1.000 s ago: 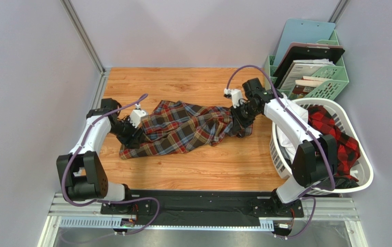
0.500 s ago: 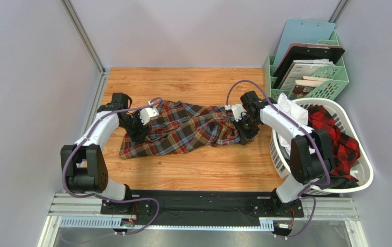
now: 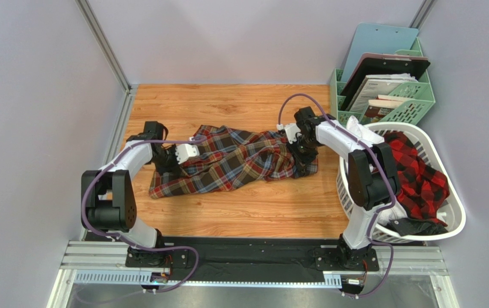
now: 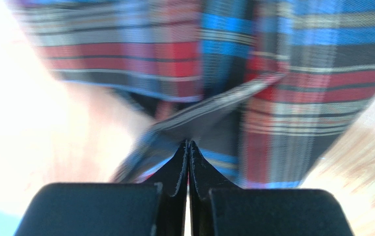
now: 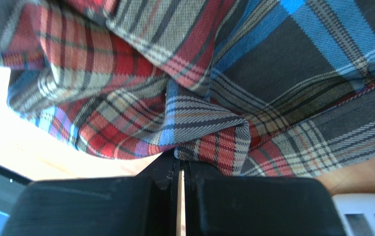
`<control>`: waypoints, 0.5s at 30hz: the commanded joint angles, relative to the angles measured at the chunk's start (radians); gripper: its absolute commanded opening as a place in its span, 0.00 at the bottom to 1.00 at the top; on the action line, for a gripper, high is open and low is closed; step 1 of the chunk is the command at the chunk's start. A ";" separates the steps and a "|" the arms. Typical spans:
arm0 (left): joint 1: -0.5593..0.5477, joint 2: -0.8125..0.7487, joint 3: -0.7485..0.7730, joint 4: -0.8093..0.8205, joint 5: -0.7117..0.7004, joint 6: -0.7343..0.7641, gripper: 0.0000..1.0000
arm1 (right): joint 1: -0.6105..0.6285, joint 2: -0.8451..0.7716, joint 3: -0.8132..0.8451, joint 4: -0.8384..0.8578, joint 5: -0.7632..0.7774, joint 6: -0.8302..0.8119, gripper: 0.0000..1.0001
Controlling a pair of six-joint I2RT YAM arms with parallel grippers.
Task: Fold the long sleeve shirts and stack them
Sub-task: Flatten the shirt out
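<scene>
A dark brown-olive plaid long sleeve shirt (image 3: 240,160) lies bunched across the middle of the wooden table. My left gripper (image 3: 175,165) sits at its left end. In the left wrist view that gripper (image 4: 188,143) is shut, with its tips just over the plaid shirt (image 4: 293,73). My right gripper (image 3: 306,163) is at the shirt's right end. In the right wrist view it (image 5: 182,160) is shut on a bunched fold of the same shirt (image 5: 224,98). A red-and-black check shirt (image 3: 420,173) lies in the laundry basket.
A white laundry basket (image 3: 459,212) stands at the right edge, with white cloth (image 3: 359,138) on its far-left rim. Behind it is a green organiser (image 3: 414,102) holding folders and papers. Grey walls enclose the table on three sides.
My left gripper came down to the shirt's left edge and went from open to shut. The right arm drew in slightly, still gripping the right end.
</scene>
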 commanded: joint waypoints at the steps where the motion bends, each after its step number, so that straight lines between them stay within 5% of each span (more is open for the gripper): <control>1: 0.065 -0.027 0.180 0.024 0.059 -0.057 0.00 | -0.007 0.016 0.067 0.063 0.036 0.016 0.00; 6: 0.137 -0.059 0.292 -0.184 0.201 -0.021 0.04 | -0.059 -0.032 0.084 0.035 0.015 -0.005 0.00; 7: 0.136 -0.073 0.282 -0.207 0.204 0.004 0.16 | -0.058 -0.052 0.071 0.028 0.013 -0.013 0.00; 8: 0.134 -0.079 0.273 -0.227 0.207 0.047 0.42 | -0.059 -0.064 0.059 0.025 0.010 -0.018 0.00; 10: 0.134 -0.087 0.239 -0.238 0.221 0.085 0.74 | -0.059 -0.078 0.028 0.024 -0.004 -0.022 0.00; 15: 0.094 -0.011 0.254 -0.264 0.248 0.182 0.78 | -0.059 -0.073 0.013 0.017 -0.018 -0.022 0.00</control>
